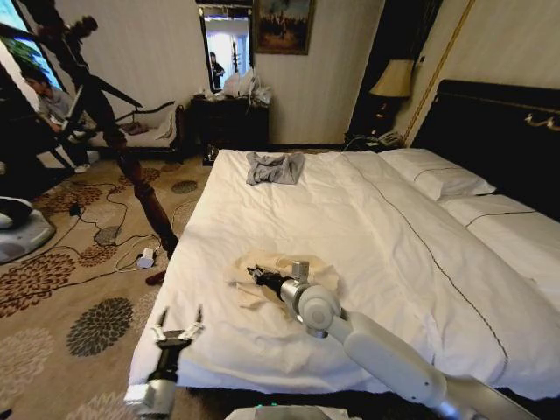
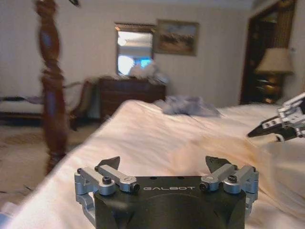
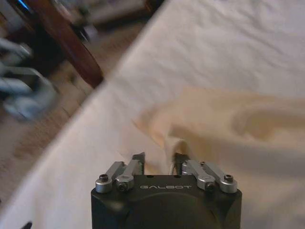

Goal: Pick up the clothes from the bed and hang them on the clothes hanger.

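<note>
The right arm reaches forward and left across the bed (image 1: 376, 236), its right gripper (image 1: 255, 276) down on the cream shirt (image 1: 280, 267), which lies crumpled near the bed's left edge, fingers narrowed around a raised fold. The left gripper (image 1: 178, 332) hovers at the bed's near left corner, fingers spread and empty.

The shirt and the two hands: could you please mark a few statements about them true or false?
1. The right hand is at the cream shirt on the bed. True.
2. The left hand holds the shirt. False: it is open, off the bed's corner.
3. The shirt hangs on the coat stand. False: it lies crumpled on the bed.
4. A grey garment lies farther up the bed. True.
</note>
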Motion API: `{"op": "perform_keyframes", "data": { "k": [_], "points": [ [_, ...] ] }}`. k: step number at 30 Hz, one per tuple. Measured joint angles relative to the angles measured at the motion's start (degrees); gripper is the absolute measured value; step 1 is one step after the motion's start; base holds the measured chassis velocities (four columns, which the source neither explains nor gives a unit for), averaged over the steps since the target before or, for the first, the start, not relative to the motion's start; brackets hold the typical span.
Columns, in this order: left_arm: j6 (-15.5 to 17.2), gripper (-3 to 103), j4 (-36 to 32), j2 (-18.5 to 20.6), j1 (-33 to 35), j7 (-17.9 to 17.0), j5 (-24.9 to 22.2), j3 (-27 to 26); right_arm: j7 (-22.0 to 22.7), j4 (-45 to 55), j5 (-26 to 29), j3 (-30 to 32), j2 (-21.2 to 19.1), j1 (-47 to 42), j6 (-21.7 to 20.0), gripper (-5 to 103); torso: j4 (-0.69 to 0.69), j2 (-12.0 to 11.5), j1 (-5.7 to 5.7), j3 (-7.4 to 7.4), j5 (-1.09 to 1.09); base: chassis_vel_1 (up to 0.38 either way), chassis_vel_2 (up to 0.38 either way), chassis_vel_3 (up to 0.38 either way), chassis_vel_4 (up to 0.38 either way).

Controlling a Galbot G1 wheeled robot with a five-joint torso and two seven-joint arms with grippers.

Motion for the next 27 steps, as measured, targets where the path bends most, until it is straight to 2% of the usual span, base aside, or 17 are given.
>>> {"op": "perform_keyframes", "data": {
  "k": [3,4,5,7,10,11,12,13,14,17,27],
  "points": [
    [1.0,100,2.5,-0.3,-2.8,0.4,1.8,3.1,2.3,1.5,0.4,1.8,-1.1,-2.0,-3.7,44,0.00,0.0,0.00,0.00,0.01,0.000,0.000,0.000,0.000],
    [1.3,100,3.6,-0.3,-4.2,0.6,2.3,4.0,2.3,2.0,0.3,2.5,-1.7,-2.6,-4.2,49,0.00,0.0,-0.01,0.00,0.01,0.000,0.000,0.000,0.000],
    [1.3,100,3.6,-0.3,-4.2,0.6,2.3,4.0,2.3,2.0,0.3,2.5,-1.7,-2.6,-4.2,49,0.00,0.0,-0.01,0.00,0.01,0.000,0.000,0.000,0.000],
    [1.7,100,5.4,-0.1,-6.8,0.6,2.9,5.4,1.7,3.2,-0.1,4.2,-2.9,-3.9,-4.5,61,0.00,0.0,-0.01,0.00,0.00,0.000,0.000,0.000,0.000],
    [1.7,100,7.3,0.9,-9.2,0.9,3.1,7.0,0.3,5.0,-0.1,6.6,-4.2,-5.3,-3.6,71,-0.02,0.0,-0.01,0.00,0.00,0.000,0.000,0.000,0.000],
    [1.7,100,7.6,1.2,-9.5,1.0,3.1,7.4,-0.3,5.4,-0.1,7.1,-4.4,-5.6,-3.1,71,-0.02,0.0,-0.01,0.00,0.00,0.000,0.000,0.000,0.000],
    [1.5,100,8.5,1.7,-10.1,1.3,3.9,8.3,-2.4,5.8,-0.4,7.7,-4.8,-5.7,-1.8,83,-0.01,0.0,-0.01,0.00,0.00,0.000,0.000,0.000,0.000],
    [1.5,100,8.5,1.7,-10.1,1.3,3.9,8.3,-2.4,5.8,-0.4,7.7,-4.8,-5.7,-1.8,83,-0.01,0.0,-0.01,0.00,0.00,0.000,0.000,0.000,0.000],
    [1.2,100,8.8,1.8,-10.3,1.4,4.6,8.6,-3.2,5.8,-0.7,7.7,-4.8,-5.7,-1.2,83,0.00,0.0,-0.01,0.00,0.00,0.000,0.000,0.000,0.000],
    [-0.1,100,10.2,1.8,-11.0,1.9,8.6,9.6,-5.7,5.3,-1.5,6.9,-3.8,-5.3,1.2,97,0.00,0.0,-0.01,0.00,0.00,0.000,0.000,0.000,0.000],
    [-0.5,100,14.6,1.3,-16.0,2.2,12.2,13.8,-6.1,0.7,-2.0,2.7,0.5,-3.2,2.2,100,0.01,0.0,-0.01,0.00,0.00,0.000,0.000,0.000,0.000]
  ]
}}
